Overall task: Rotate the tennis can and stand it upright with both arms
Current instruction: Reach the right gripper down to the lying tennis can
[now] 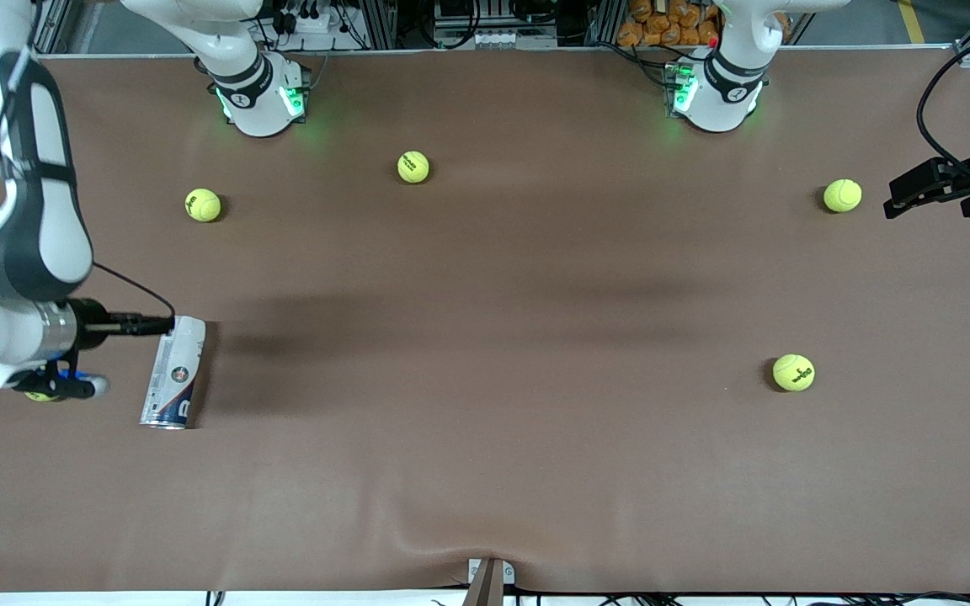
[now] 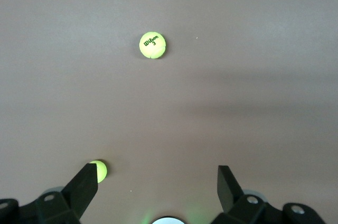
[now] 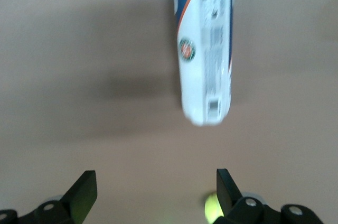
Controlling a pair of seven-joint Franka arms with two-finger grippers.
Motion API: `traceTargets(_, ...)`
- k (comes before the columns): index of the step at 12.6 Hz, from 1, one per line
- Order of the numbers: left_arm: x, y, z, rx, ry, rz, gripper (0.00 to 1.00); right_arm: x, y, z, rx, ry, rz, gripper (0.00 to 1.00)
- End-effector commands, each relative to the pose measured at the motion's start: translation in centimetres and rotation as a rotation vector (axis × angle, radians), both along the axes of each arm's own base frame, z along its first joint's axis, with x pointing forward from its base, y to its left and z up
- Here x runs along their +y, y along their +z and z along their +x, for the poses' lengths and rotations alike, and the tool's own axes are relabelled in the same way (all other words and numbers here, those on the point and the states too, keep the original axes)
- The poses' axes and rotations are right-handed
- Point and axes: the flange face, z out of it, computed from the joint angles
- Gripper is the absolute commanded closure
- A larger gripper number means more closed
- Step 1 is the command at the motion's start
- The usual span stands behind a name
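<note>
Can lies flat on bench, just off right end effector, fingers spread, empty. Left end effector hovers well apart over bare bench, fingers spread, empty, waiting. Approach tip: centre fingers across can body, descend square, avoid rolling it.

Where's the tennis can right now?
The tennis can lies on its side on the table at the right arm's end, just below the open right gripper in the front view.

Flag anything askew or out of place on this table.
The tennis can lies on its side at the right arm's end, not upright. Loose balls, such as one, are scattered over the table.
</note>
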Motion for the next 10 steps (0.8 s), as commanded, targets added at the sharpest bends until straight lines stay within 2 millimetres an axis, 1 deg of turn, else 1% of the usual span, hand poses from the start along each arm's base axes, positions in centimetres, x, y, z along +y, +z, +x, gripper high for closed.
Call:
traceTargets(1, 0.1, 0.4, -0.4, 0.001, -0.012, -0.019, 0.0, -0.5, -1.1, 1.0, -0.018, 0.006, 0.001, 0.0)
traceTargets(2, 0.2, 0.4, -0.4, 0.001, -0.011, -0.019, 0.0, -0.6, -1.9, 0.9, -0.003, 0.01, -0.007, 0.0)
traceTargets(4, 0.2, 0.4, -0.4, 0.001, -0.011, -0.019, 0.0, -1.8, -4.7, 1.2, 0.021, 0.051, -0.038, 0.0)
traceTargets(6, 0.2, 0.4, -0.4, 0.0, -0.011, -0.019, 0.0, -4.2, -7.0, 1.8, -0.032, 0.105, -0.033, 0.0)
traceTargets(7, 0.3, 0.4, -0.4, 0.0, -0.011, -0.019, 0.0, -3.8, -7.9, 1.9, -0.032, 0.126, -0.034, 0.0)
traceTargets(10, 0.3, 0.4, -0.4, 0.001, -0.011, -0.019, 0.0, -4.8, -12.0, 2.4, -0.061, 0.159, -0.027, 0.0)
